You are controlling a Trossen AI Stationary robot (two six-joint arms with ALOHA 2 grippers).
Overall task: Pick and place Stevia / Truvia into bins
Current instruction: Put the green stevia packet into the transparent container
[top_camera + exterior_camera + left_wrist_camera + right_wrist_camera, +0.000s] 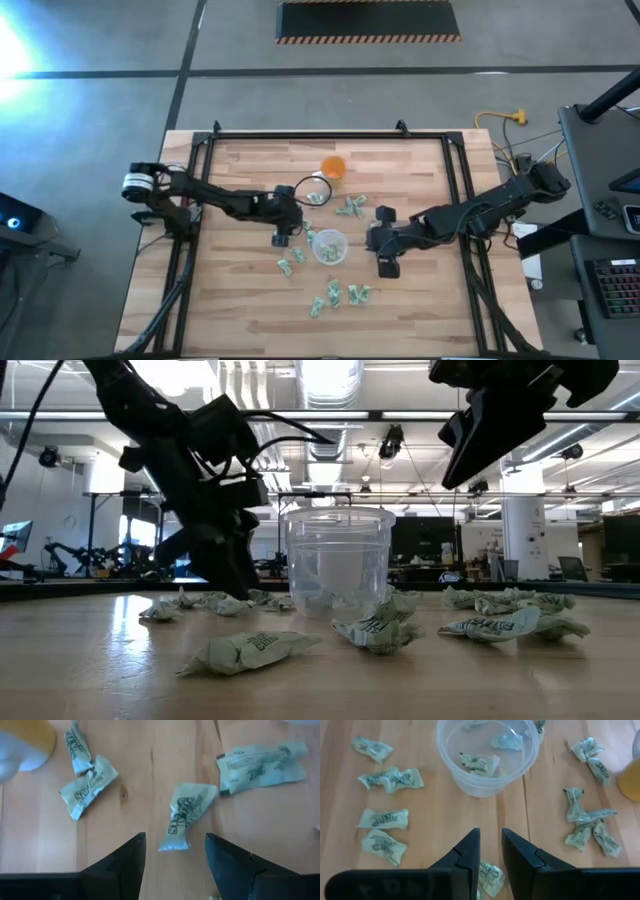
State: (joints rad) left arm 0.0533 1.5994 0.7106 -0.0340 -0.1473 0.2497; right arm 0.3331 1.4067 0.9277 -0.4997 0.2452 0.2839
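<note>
Pale green Stevia sachets [330, 296] lie flat and scattered on the wooden table around the clear round cup [330, 246], which stands upright with a few sachets [477, 764] inside. My left gripper [175, 847] is low over the table, left of the cup, and open. One crumpled sachet [184, 815] lies on the wood with its near end between the fingertips, untouched. My right gripper [491, 845] hangs above the table to the right of the cup [487, 757]. It is open by a narrow gap and holds nothing. Another sachet [491, 876] lies on the table below it.
An orange translucent cup [333, 166] stands toward the far edge, beyond the clear cup. A black metal frame [330, 135] runs around the tabletop. Loose sachets lie on both sides of the clear cup [338, 560] and toward the near edge.
</note>
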